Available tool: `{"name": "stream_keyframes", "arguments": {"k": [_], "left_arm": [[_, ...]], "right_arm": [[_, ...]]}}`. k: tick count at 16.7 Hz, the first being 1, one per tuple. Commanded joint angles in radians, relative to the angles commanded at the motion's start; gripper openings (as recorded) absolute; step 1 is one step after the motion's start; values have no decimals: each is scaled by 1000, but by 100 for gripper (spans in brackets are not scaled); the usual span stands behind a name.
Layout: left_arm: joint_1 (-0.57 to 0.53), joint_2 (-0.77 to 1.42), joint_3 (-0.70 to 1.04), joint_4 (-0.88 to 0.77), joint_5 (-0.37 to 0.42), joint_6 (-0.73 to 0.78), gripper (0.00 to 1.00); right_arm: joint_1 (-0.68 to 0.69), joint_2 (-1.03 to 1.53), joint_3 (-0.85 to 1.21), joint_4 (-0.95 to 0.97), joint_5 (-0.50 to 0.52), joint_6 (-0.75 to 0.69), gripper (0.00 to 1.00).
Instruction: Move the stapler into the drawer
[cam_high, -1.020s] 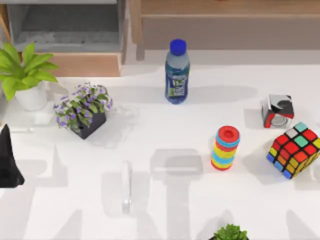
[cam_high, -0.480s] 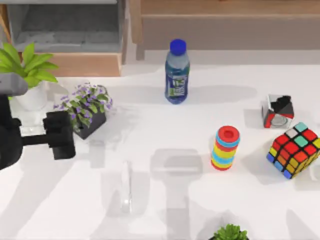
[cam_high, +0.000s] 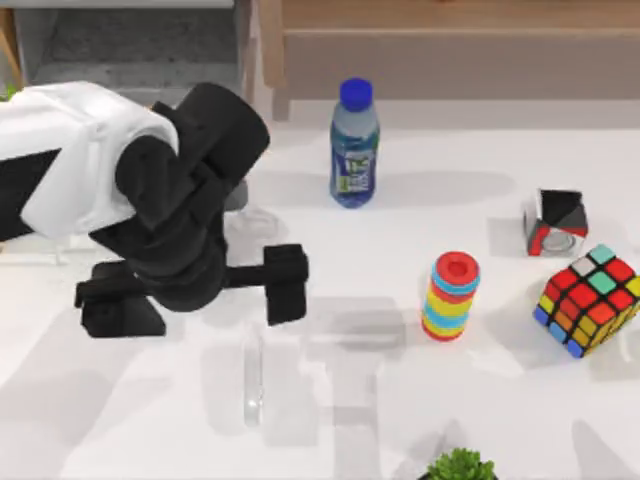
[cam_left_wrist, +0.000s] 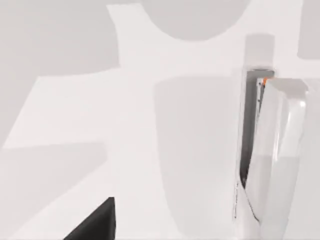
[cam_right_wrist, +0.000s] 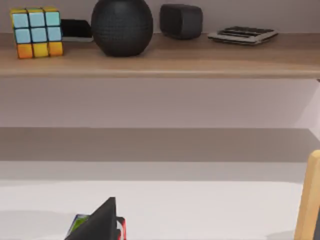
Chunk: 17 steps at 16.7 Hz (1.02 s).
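Your left gripper (cam_high: 190, 295) hangs over the table (cam_high: 400, 400) just behind the stapler (cam_high: 253, 372), fingers spread wide apart and not touching it. The stapler lies flat on the table, in front of the water bottle (cam_high: 354, 145) and to its left, well apart from the drawer (cam_high: 170, 125) at the back. You cannot tell your right gripper's state.

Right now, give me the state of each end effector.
Left end effector: open, holding nothing, above the table near the stapler.
Right end effector: cannot be told.
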Motion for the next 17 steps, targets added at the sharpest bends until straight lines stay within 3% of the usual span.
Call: {"name": "stream_keyframes", "arguments": {"k": [4,10,17], "left_arm": [[-71,185,127,-100,0,-73,100],[-77,209,145,-113,0,-84,100],[-80,284,54,53,0,-82,100]], "right_arm": [[0,0,0,0,0,0,100],[0,0,0,0,0,0,100],[0,0,0,0,0,0,100]]}}
